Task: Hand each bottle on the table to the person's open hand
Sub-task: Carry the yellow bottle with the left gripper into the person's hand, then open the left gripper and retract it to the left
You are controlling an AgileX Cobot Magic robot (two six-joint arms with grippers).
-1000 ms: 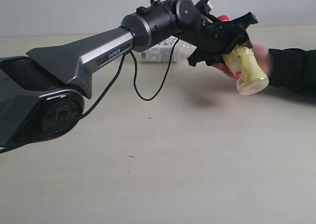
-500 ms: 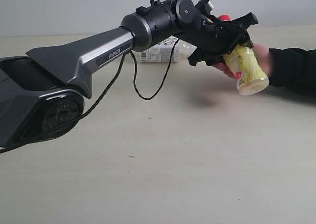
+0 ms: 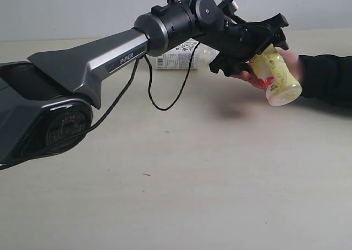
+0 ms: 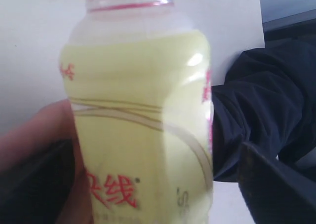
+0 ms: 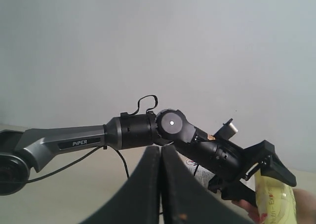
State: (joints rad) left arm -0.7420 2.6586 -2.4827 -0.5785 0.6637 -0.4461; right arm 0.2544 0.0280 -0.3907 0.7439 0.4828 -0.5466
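Note:
A yellow bottle (image 3: 275, 76) with red print is tilted in the air at the right, resting against the person's open hand (image 3: 291, 61), which comes out of a black sleeve. My left gripper (image 3: 258, 43) straddles its upper part, jaws open. In the left wrist view the yellow bottle (image 4: 143, 125) fills the frame; a strip of table shows between it and one finger (image 4: 266, 184), and a finger of the person's hand (image 4: 49, 135) lies on its other side. A clear bottle with a white printed label (image 3: 176, 57) lies on the table (image 3: 192, 178) behind my left arm. My right gripper (image 5: 160, 184) is shut and empty.
My left arm (image 3: 110, 57) stretches across the table from the left base (image 3: 38, 118) with a black cable (image 3: 165, 104) hanging in a loop. The person's black sleeve (image 3: 330, 76) lies at the right edge. A pale wall stands behind.
The left jaws have spread wider around the yellow bottle. The bottle has shifted slightly up and to the right against the hand. The right gripper has not changed.

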